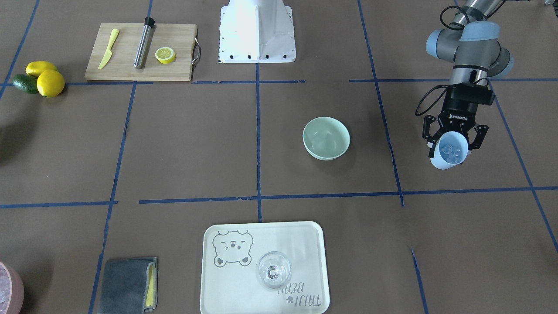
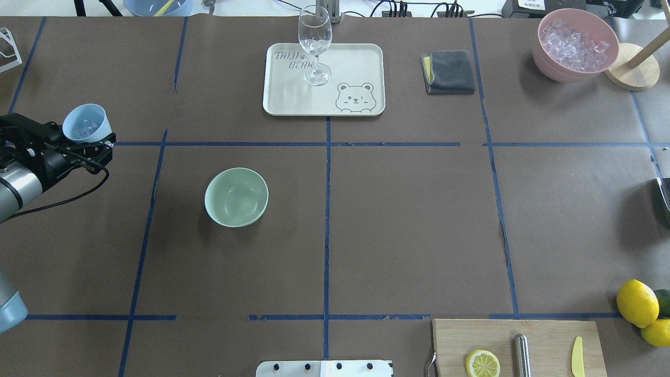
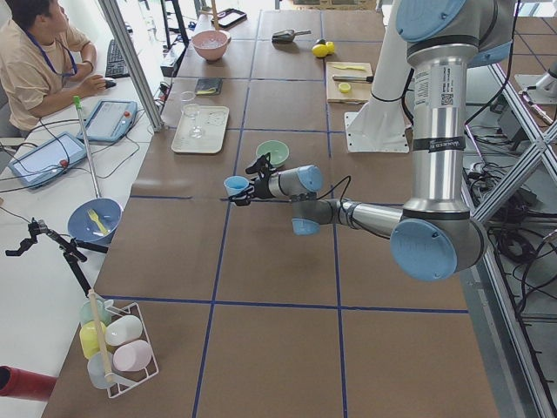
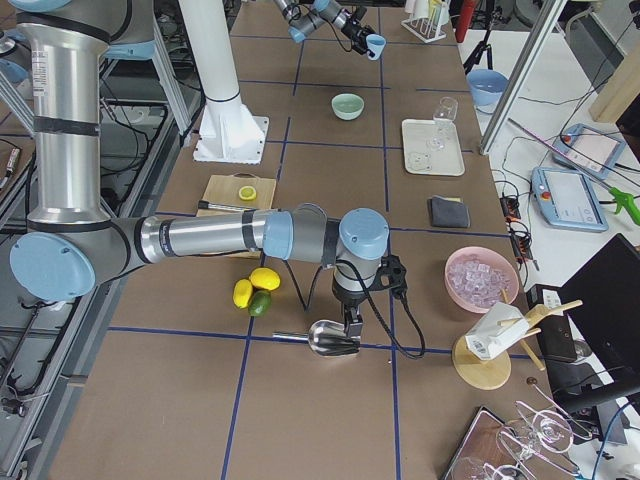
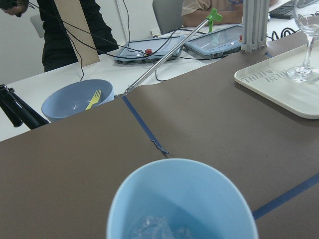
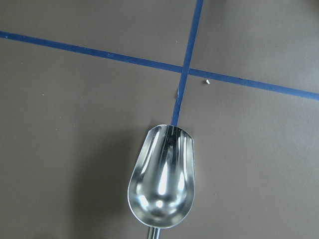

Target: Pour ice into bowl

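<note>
My left gripper (image 1: 453, 141) is shut on a light blue cup (image 1: 449, 151), gripping it by its sides. Small clear ice (image 1: 449, 150) cubes lie in the cup's bottom, also seen as ice (image 5: 159, 230) in the left wrist view. In the overhead view the cup (image 2: 86, 123) hangs over the table's far left, well apart from the mint-green bowl (image 2: 236, 197). The bowl (image 1: 326, 138) stands with nothing in it. My right gripper (image 4: 345, 330) shows only in the exterior right view, over a metal scoop (image 6: 162, 186); I cannot tell if it is open or shut.
A white tray (image 2: 361, 57) with a wine glass (image 2: 315, 44) sits at the far side, beside a grey cloth (image 2: 449, 71) and a pink bowl (image 2: 547, 63) heaped with ice. A cutting board (image 2: 544, 335) and lemons (image 2: 637, 303) lie near right.
</note>
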### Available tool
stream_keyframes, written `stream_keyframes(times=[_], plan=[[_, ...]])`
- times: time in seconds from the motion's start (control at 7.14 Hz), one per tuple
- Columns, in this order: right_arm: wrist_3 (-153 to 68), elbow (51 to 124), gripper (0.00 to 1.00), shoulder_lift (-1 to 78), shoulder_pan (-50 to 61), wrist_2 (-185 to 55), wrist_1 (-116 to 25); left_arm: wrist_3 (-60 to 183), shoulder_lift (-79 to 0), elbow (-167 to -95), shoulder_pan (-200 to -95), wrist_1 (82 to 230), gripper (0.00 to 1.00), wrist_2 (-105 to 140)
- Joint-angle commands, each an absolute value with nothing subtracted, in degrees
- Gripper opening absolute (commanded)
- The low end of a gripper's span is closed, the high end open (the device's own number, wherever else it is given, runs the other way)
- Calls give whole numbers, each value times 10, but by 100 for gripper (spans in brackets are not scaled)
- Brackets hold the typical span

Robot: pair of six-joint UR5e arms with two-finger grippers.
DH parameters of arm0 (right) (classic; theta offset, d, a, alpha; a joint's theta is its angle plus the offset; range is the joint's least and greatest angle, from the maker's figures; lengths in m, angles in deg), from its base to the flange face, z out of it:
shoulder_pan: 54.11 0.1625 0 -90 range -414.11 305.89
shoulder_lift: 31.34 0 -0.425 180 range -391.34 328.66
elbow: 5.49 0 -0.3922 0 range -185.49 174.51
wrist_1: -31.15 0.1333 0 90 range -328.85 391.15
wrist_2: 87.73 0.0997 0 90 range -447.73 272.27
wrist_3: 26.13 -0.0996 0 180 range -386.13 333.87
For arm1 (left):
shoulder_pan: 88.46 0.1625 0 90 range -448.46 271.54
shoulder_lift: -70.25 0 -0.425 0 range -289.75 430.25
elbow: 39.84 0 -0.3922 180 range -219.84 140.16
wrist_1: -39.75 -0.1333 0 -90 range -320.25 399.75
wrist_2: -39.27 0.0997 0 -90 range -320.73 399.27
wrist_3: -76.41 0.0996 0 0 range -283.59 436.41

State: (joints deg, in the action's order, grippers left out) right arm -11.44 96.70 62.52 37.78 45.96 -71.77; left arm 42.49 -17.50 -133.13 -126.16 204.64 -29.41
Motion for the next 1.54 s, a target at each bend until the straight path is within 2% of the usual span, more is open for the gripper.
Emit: stream_keyframes(times=[0.0, 0.56, 0.98, 1.4], plan=[[-116, 970, 100, 647, 393, 458, -717, 463, -197, -1334, -1228, 2027, 0, -242], [-150, 985, 100, 654, 406, 456, -717, 532, -256, -1358, -1143, 1895, 0, -118], [-149, 986, 100, 660, 406, 456, -705, 705, -278, -1353, -1061, 1887, 0, 22], [-149, 985, 100, 660, 406, 456, -705, 845, -306, -1348, -1056, 1814, 0, 26]])
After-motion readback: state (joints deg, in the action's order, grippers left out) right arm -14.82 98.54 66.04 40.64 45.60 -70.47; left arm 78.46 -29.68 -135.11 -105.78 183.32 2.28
